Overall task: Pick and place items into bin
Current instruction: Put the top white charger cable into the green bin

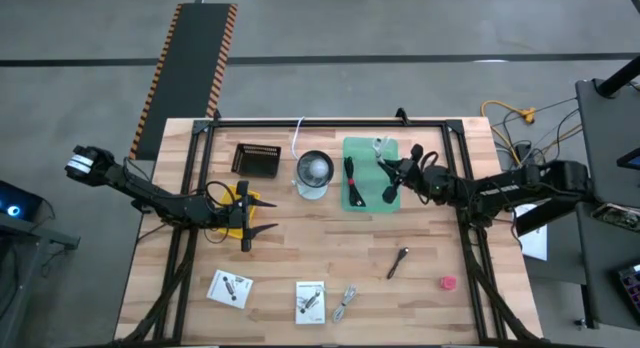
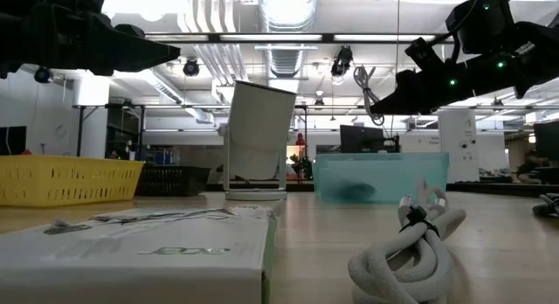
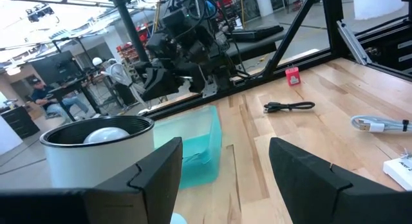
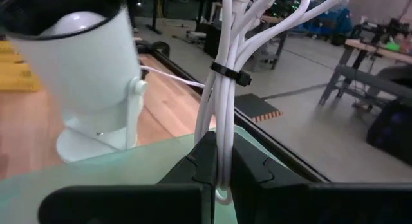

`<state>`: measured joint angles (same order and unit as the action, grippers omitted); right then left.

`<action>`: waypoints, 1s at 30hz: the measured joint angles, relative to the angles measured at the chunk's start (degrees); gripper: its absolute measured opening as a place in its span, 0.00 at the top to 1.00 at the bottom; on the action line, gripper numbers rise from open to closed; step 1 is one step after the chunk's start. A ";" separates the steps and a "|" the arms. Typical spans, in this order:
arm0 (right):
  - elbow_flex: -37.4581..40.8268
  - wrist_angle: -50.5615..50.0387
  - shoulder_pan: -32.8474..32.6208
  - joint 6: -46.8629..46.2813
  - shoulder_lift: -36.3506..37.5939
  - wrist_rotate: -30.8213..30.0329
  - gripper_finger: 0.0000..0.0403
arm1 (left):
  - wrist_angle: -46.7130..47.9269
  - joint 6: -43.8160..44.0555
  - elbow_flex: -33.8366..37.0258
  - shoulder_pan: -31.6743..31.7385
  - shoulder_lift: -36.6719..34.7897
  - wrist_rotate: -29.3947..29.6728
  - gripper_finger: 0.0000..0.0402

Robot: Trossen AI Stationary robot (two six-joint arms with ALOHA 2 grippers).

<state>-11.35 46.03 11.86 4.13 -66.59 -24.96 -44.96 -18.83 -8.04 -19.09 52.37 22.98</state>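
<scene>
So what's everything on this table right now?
bin: one, translucent green, far middle, dark items inside
white cable bundle: one, held over the bin
lamp-like device: one, white, beside the bin
black basket: one, far left
yellow basket: one, left
printed boxes: two, white, near edge
grey cable: one, beside the boxes
cable bundle: one, dark, right of centre
pink lump: one, near right
left end effector: open, by the yellow basket
right end effector: shut on the white cable bundle
</scene>
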 joint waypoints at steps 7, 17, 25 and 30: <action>-7.57 -14.74 6.58 -1.13 0.07 11.92 0.97 | -0.01 -0.02 0.01 0.00 0.01 0.01 0.46; -22.29 -43.32 11.53 1.16 0.11 12.02 0.97 | -0.01 0.43 0.01 0.00 0.01 0.02 0.46; -32.63 -65.65 12.18 1.82 0.11 11.68 0.97 | 0.03 0.48 0.01 0.00 0.00 0.00 0.46; -36.59 -68.97 12.22 3.32 0.02 11.70 0.97 | 0.04 0.46 0.01 0.00 0.01 0.01 0.46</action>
<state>-47.93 -22.94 24.08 7.46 -66.57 -13.26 -44.92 -18.37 -8.03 -19.09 52.38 23.00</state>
